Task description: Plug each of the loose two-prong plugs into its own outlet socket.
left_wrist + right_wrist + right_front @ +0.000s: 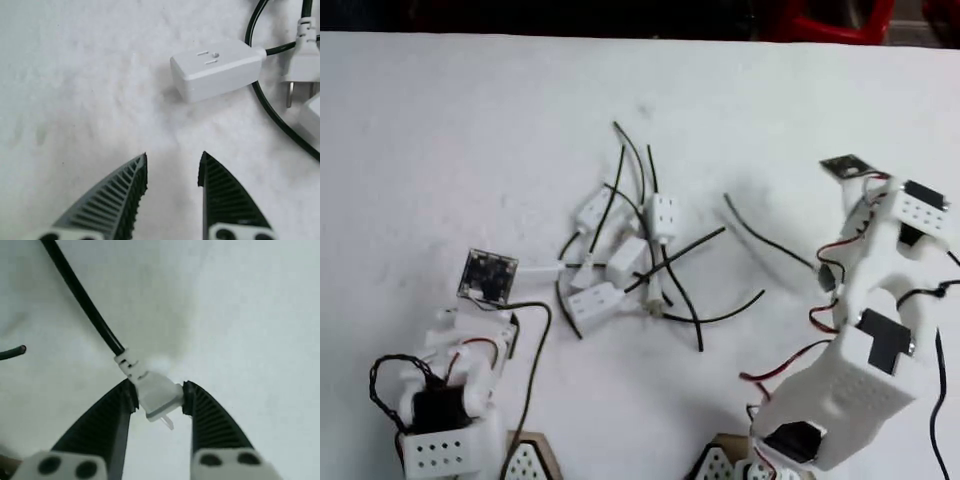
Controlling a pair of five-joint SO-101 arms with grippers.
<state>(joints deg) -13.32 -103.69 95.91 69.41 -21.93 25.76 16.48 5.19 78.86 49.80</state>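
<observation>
Left side of the white table (440, 150): the left arm's black ridged gripper (172, 172) stands moderately open over bare surface, with nothing between its fingers. Just ahead of its tips lies a white rectangular outlet block (217, 70). Its socket face is up, its long axis lies across the gripper's line, and a black lead (280, 47) leaves one end. Beside that end a loose white two-prong plug (302, 50) lies flat, metal prongs directed back toward the gripper's side.

Centre: a cluster of white outlet blocks (627, 260) lies close together, tangled in thin black cords (680, 295). The cords cross the blocks and one another, obstructing clean access to the sockets.

Right of centre: one long black cord (765, 238) runs from near the cluster to the right arm.

Right side: the right gripper (159, 390) is clamped on a small white plug (150, 385), gripped across its body by both fingers. The plug's long axis is at a slant to the gripper. Its prong end faces back toward the wrist, and its cord leads away over the table. A cut cord end (12, 352) lies apart.
</observation>
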